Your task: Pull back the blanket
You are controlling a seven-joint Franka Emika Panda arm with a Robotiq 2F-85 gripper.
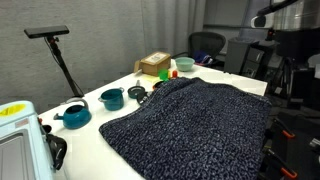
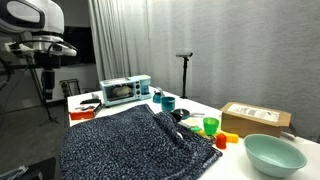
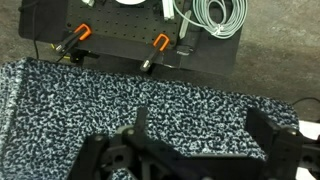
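The dark navy-grey speckled blanket (image 1: 200,125) lies spread over most of the white table in both exterior views (image 2: 125,145). One edge is bunched into a ridge near the small items. In the wrist view the blanket (image 3: 100,100) fills the middle of the picture. My gripper (image 3: 200,130) is open and empty, with its two dark fingers hanging above the blanket near its edge. In an exterior view the gripper (image 2: 47,78) hangs high beside the table, apart from the blanket.
A teal pot (image 1: 112,98) and a teal kettle (image 1: 73,116) stand beside the blanket. A toaster oven (image 2: 125,90), a cardboard box (image 2: 255,117), a teal bowl (image 2: 273,153) and a green cup (image 2: 211,125) are on the table. Orange clamps (image 3: 160,42) grip a dark board past the blanket.
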